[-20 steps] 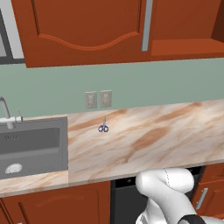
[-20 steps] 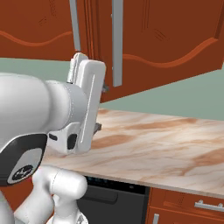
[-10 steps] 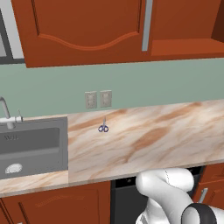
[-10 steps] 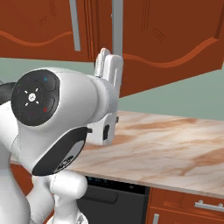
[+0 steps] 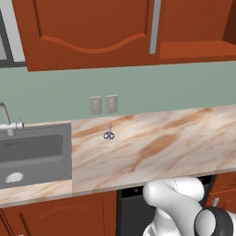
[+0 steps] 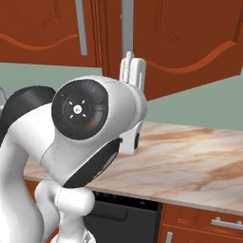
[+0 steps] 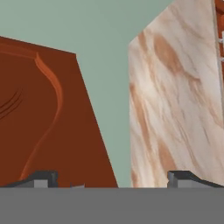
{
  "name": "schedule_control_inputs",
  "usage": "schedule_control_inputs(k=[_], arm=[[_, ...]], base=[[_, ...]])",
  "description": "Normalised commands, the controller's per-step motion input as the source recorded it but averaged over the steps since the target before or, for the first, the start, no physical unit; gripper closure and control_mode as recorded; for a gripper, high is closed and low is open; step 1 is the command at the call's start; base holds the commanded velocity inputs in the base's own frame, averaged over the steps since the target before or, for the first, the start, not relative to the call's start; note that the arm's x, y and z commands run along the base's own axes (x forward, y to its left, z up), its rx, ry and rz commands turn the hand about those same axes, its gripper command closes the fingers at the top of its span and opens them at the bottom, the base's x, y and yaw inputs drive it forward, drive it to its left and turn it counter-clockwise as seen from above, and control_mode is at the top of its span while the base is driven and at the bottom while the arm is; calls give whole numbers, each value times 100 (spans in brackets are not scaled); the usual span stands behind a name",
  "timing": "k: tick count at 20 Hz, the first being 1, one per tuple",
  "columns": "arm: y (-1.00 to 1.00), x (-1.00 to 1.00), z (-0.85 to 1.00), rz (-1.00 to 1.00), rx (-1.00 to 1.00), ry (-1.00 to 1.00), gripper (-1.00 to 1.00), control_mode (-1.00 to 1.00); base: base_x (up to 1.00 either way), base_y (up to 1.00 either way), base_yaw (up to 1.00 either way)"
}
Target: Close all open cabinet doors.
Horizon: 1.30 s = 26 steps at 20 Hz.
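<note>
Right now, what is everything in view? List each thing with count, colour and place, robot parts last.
cabinet doors: two, reddish-brown with silver bar handles, on the wall above the counter; the right-hand one swung open.
open cabinet shelf: one, reddish-brown, upper right in the left base view.
counter: one, marbled beige and brown, along the green wall.
scissors: one pair, blue-handled, on the counter below the outlets.
outlets: two, grey, on the wall.
sink: one, grey, set in the counter's left end.
faucet: one, silver, behind the sink.
dishwasher: one, black, under the counter.
drawer handle: one, silver, lower right.
arm: one, white with dark joints.
gripper: one, dark tips, open, empty, facing the open door.
</note>
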Motion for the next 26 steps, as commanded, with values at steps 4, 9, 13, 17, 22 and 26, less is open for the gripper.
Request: schedule_control_inputs(k=[4,9,13,17,22,26], arm=[[-12,27,1,2,0,-5,-100,-100],[-8,20,4,3,0,-8,-100,-100],[0,15,3,2,0,-11,-100,-100],[0,19,0,3,0,-11,-100,-100],[2,42,0,4,0,-11,-100,-100],[0,44,3,8,2,-8,-100,-100]], base=[[0,0,0],[0,0,0],[0,0,0],[0,0,0],[0,0,0],[0,0,0]])
